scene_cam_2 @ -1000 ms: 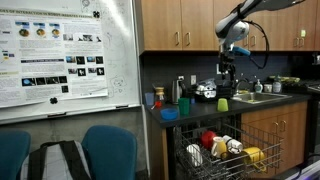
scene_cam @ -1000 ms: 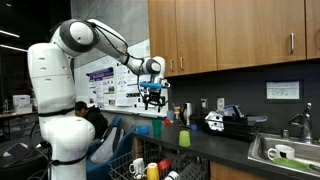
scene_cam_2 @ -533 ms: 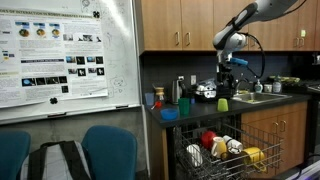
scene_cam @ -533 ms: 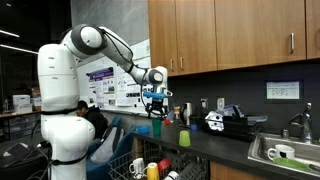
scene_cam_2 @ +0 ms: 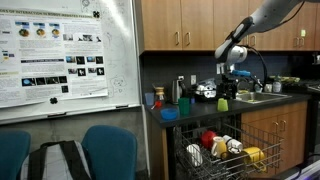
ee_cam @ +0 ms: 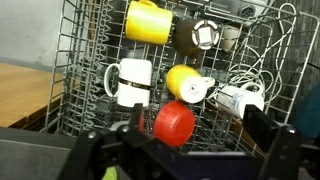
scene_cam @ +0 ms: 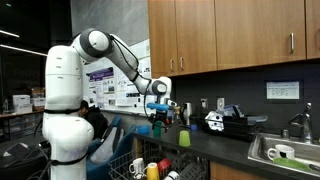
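A kitchenette: wooden cabinets (scene_cam: 230, 35) over a dark counter (scene_cam: 232, 144), with a poster board (scene_cam_2: 60, 50) on the wall off one end. My gripper (scene_cam: 158, 116) hangs in the air above the counter's front edge, its jaws spread wide with nothing between them. The nearest thing to it is the green cup (scene_cam_2: 222, 103), which stands upside down on the counter just below the fingers and slightly aside.

Below the edge, the pulled-out dish rack (ee_cam: 90, 60) fills the wrist view. It holds a red cup (ee_cam: 174, 123) almost under the camera, a white mug (ee_cam: 132, 80) beside it and a yellow cup (ee_cam: 147, 20) further back.

The risk I see is the spread fingers. If I come down a little off line, one could clip the green cup and tip it over the edge into the rack. Lower down, a fingertip could catch in the rack's wires, and the crowded cups leave little room beside the red one.

The posters and a wall sign (scene_cam: 283, 90) above the counter carry print, but it is too small to read. I see no brand on any cup.
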You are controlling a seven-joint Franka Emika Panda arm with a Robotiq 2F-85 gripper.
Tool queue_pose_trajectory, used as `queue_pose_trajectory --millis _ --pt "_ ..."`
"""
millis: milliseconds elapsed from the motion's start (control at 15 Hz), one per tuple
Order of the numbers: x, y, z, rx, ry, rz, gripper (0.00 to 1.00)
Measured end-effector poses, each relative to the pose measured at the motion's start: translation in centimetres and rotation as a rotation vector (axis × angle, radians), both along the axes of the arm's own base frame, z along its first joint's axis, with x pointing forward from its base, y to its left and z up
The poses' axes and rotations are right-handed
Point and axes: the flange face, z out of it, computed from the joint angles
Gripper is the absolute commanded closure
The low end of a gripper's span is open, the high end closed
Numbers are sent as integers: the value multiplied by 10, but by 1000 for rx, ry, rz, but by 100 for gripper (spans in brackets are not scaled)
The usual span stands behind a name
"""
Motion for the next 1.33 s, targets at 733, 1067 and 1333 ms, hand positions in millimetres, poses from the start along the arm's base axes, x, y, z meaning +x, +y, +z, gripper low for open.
queue_pose_trajectory --millis 733,1067,1333 --pt "0 -14 -73 -15 41 -21 0" --pt "0 -14 -73 -15 41 -21 0" --pt "0 -13 -73 -15 41 -21 0"
